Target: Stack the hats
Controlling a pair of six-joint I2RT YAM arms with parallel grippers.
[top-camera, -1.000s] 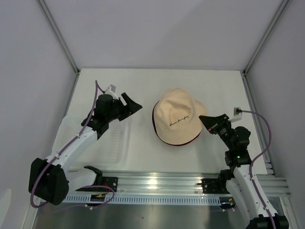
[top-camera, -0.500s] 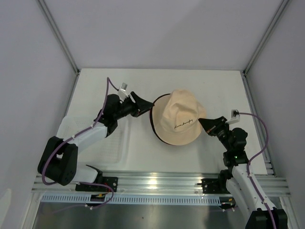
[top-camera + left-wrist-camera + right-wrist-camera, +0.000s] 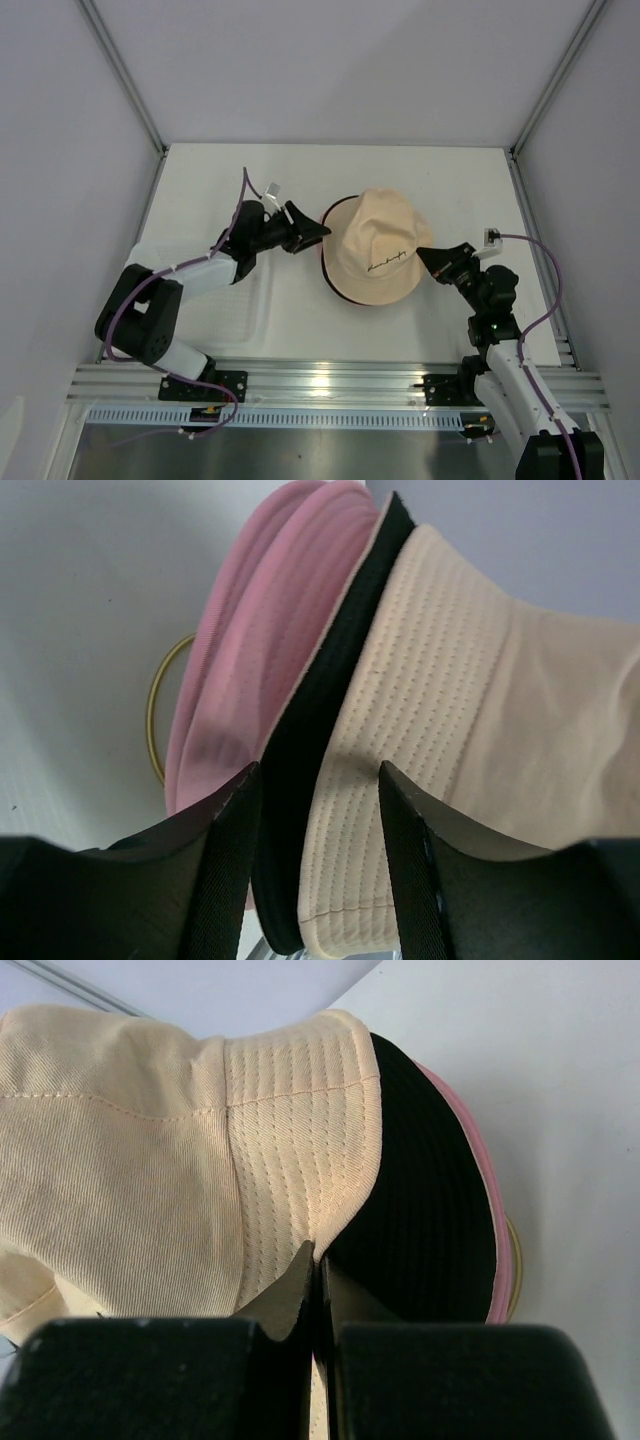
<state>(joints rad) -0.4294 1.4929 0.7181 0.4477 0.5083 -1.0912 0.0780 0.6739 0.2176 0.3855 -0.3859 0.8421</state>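
A beige hat (image 3: 375,245) with dark script lies on top of a black hat (image 3: 325,262) and a pink hat (image 3: 260,630) at mid-table. My left gripper (image 3: 318,230) is open at the stack's left edge. In the left wrist view its jaws (image 3: 318,775) straddle the brims of the black hat (image 3: 310,730) and the beige hat (image 3: 430,680) without closing. My right gripper (image 3: 425,252) is at the stack's right edge. In the right wrist view it (image 3: 318,1260) is shut on the beige hat's brim (image 3: 300,1140), above the black brim (image 3: 420,1210) and the pink brim (image 3: 480,1180).
A clear shallow plastic tray (image 3: 235,310) lies at the front left under my left arm. A thin yellow edge (image 3: 155,710) shows under the pink brim. Metal rails (image 3: 330,380) run along the near edge, and white walls close in the sides and back.
My left arm has swung right and reached the stack's left brim with its jaws open. The beige hat has shifted a little to the right. My right gripper has stayed on the brim.
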